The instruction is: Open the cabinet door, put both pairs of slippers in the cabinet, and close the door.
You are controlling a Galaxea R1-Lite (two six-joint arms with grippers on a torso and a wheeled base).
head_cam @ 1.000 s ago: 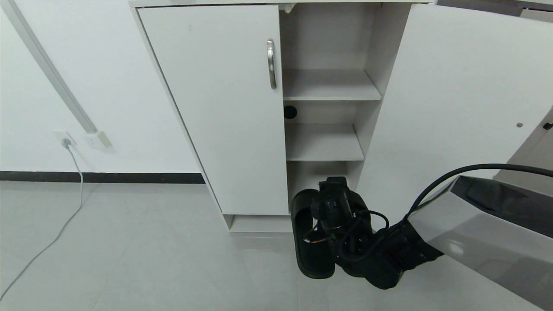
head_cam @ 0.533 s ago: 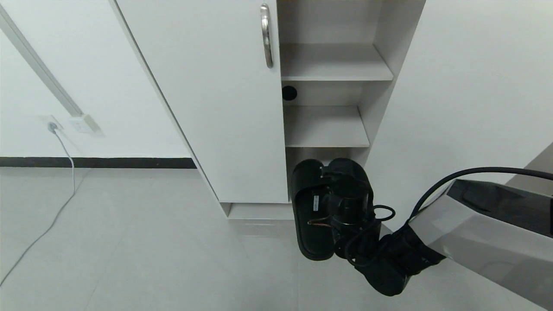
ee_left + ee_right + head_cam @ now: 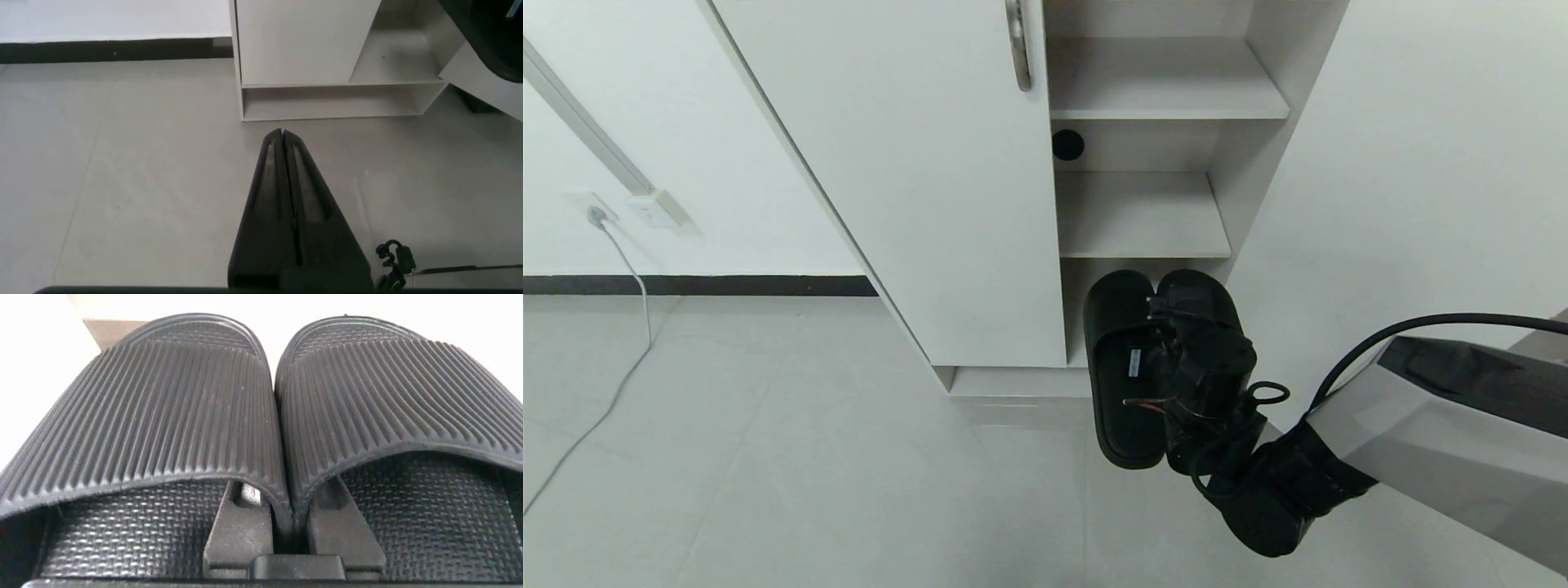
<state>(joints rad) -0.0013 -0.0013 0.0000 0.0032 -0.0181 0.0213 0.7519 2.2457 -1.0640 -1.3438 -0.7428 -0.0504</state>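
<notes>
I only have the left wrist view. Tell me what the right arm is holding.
Observer: The right gripper grips a pair of black slippers, jaws clamped on their two inner walls pressed together.
Operator: Give their position against the cabinet.
Observer: Toes at the mouth of the bottom compartment, heels out over the floor.
Operator: Report what is above them.
Observer: The lower shelf, just over the toes.

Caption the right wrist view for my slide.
Right gripper pinches the black slippers together by their adjoining inner edges.
</notes>
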